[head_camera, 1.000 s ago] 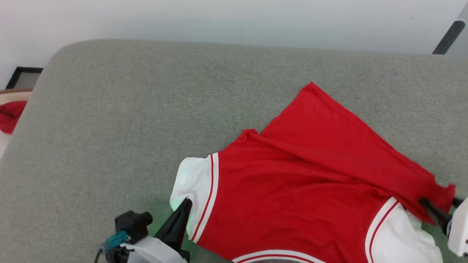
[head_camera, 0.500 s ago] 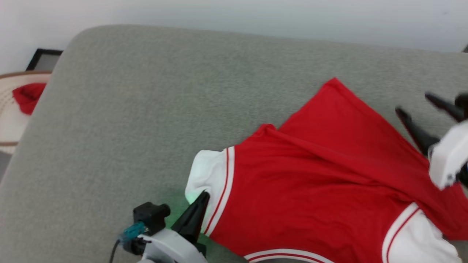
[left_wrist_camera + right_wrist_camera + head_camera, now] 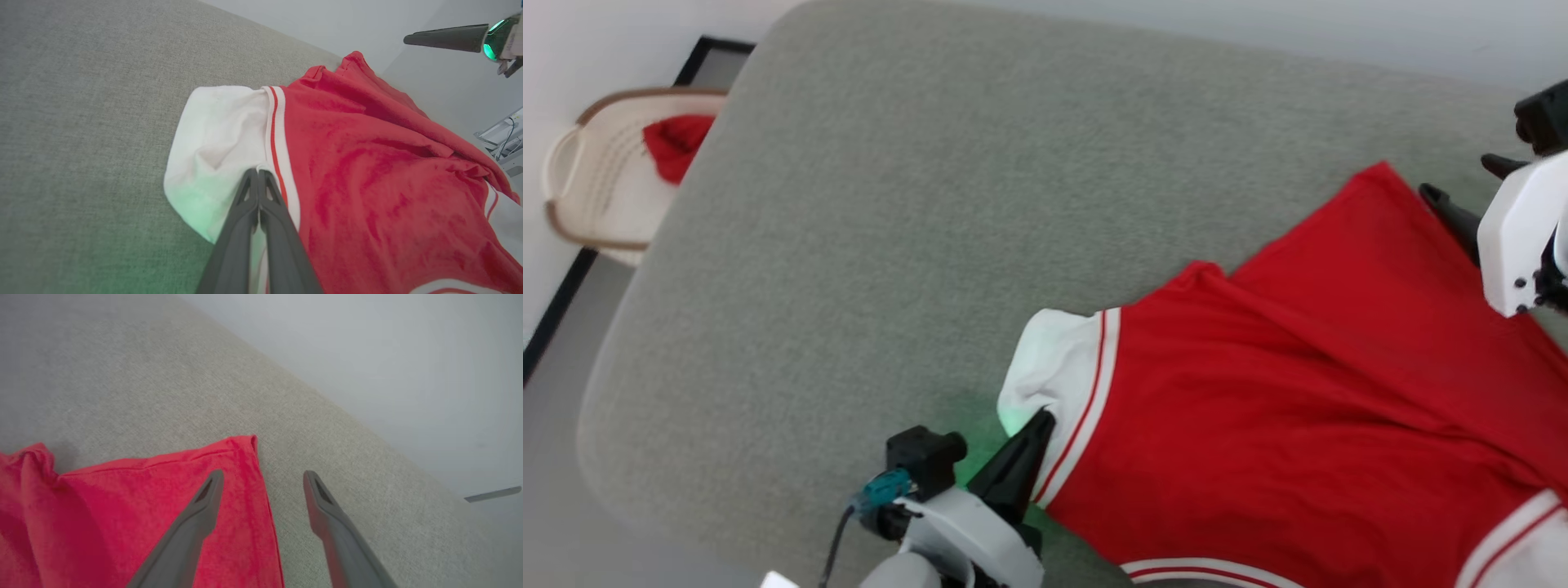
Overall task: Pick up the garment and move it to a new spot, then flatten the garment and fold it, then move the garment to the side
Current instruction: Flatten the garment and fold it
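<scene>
Garment [image 3: 1298, 425]: red jersey with white short sleeves and white-and-red striped trim, lying loosely creased on the right-hand part of a grey padded surface [image 3: 874, 245]. From left to right in the head view: pale basket [image 3: 600, 192] on the floor beyond the surface's left edge, with a small plain red cloth [image 3: 674, 143] inside; wide bare stretch of grey padding; left gripper [image 3: 1045, 416] at lower centre, fingers pressed together and pinching the near edge of one white sleeve just beside its striped trim, with the sleeve puckered at the tip and a green glow on cloth and padding around it; red body of the garment fanning away from that sleeve toward the right, one long fold running across it, second white sleeve at the lower right corner; right gripper [image 3: 1460, 178] at the far right, beside the garment's far red corner, jaws spread wide and gripping nothing. In the right wrist view, one finger above the red hem, the other above bare padding, the garment's edge between them; contact with the cloth not discernible.
</scene>
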You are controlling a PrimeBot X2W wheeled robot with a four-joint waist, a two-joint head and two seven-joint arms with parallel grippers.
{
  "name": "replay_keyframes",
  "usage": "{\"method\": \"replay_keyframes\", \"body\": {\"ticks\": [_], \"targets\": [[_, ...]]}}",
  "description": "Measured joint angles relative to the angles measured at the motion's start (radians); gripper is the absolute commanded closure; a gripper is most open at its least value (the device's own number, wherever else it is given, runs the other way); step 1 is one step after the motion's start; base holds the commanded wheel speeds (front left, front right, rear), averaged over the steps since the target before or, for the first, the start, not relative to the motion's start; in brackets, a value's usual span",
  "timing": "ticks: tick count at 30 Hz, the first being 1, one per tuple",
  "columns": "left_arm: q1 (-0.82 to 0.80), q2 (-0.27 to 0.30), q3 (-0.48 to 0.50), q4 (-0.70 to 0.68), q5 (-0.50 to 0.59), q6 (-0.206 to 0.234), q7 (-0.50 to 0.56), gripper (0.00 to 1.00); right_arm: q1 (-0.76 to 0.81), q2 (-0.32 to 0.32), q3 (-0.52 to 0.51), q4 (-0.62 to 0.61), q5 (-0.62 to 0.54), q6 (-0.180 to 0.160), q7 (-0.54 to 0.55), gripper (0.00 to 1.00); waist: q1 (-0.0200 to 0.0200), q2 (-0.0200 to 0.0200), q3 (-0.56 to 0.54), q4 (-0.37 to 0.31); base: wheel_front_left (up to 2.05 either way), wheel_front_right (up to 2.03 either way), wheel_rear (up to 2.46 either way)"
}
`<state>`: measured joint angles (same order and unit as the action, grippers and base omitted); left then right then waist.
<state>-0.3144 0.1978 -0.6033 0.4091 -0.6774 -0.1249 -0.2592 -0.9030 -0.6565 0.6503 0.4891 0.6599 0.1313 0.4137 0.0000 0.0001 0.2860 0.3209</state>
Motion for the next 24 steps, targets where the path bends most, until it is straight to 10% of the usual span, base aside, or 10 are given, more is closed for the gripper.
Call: {"method": "replay_keyframes", "body": {"ticks": [17,18,19,24], "targets": [[-0.048,-0.041,-0.053,0.009,-0.025,-0.004,-0.002,1.00,-0.221,-0.002,0.279,0.258,0.214,0.000,0.268,0.00,0.0000,-0.0001,0.088,0.113,0.00,0.00,0.00],[-0.049,-0.042,-0.054,0.009,-0.026,-0.004,-0.002,1.00,-0.229,0.002,0.285,0.269,0.224,0.000,0.287,0.77,0.0000,0.0000,0.090,0.116,0.00,0.00,0.00],[-0.049,-0.043,-0.055,0.009,-0.028,-0.004,-0.002,1.00,-0.238,0.004,0.291,0.279,0.233,0.000,0.305,1.00,-0.0001,0.0000,0.091,0.119,0.00,0.00,0.00],[-0.049,-0.042,-0.053,0.011,-0.028,-0.004,-0.002,1.00,-0.267,0.012,0.317,0.315,0.253,0.000,0.330,1.00,-0.0001,0.0000,0.094,0.121,0.00,0.00,0.00]]}}
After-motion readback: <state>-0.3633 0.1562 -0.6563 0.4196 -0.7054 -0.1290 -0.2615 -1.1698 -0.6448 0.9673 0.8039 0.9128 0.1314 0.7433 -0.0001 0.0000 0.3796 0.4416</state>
